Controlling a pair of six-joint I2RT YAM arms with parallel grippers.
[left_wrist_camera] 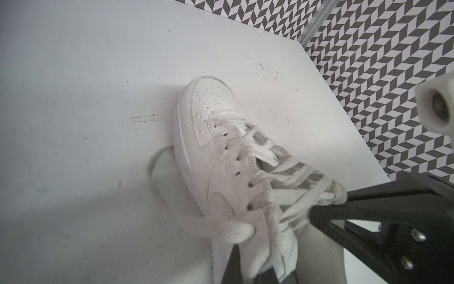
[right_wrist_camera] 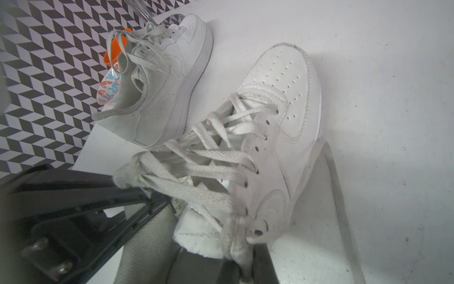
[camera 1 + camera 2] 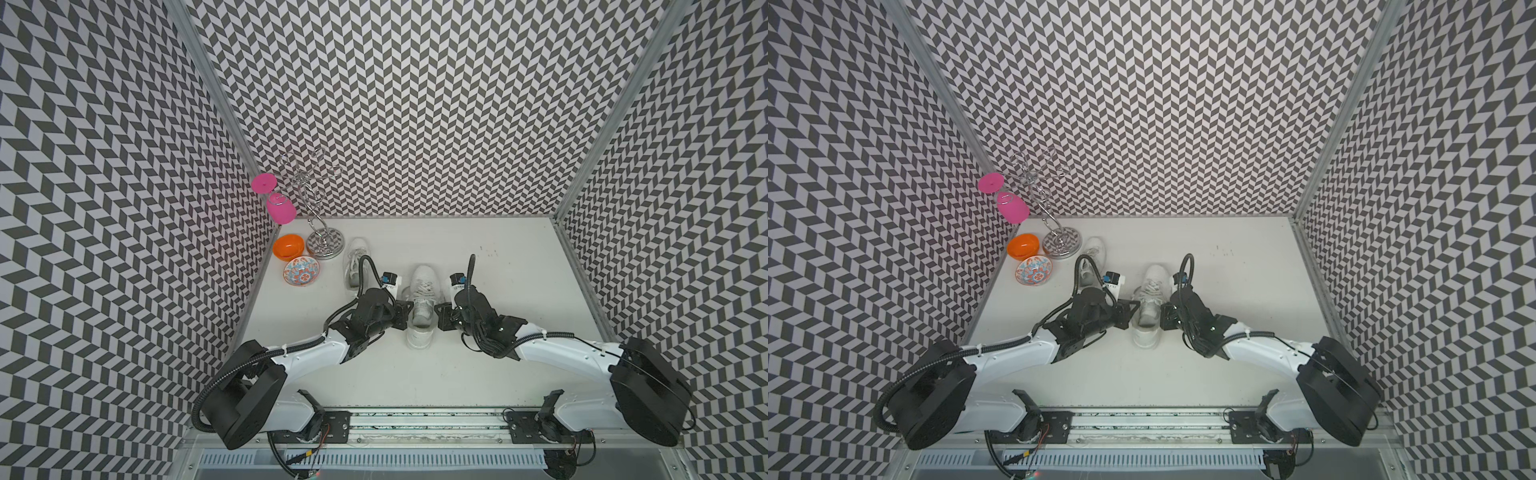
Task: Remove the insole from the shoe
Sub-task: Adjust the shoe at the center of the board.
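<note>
White laced shoe (image 2: 282,98), second shoe (image 2: 167,93) near

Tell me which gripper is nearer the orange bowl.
Left. The left gripper holds the shoe on the side toward the orange bowl; the right gripper holds its far side.

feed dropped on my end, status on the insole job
Left pincer, right pincer shut on white leather sneaker collar. Grey insole still inside. White laces cross opening.
</note>
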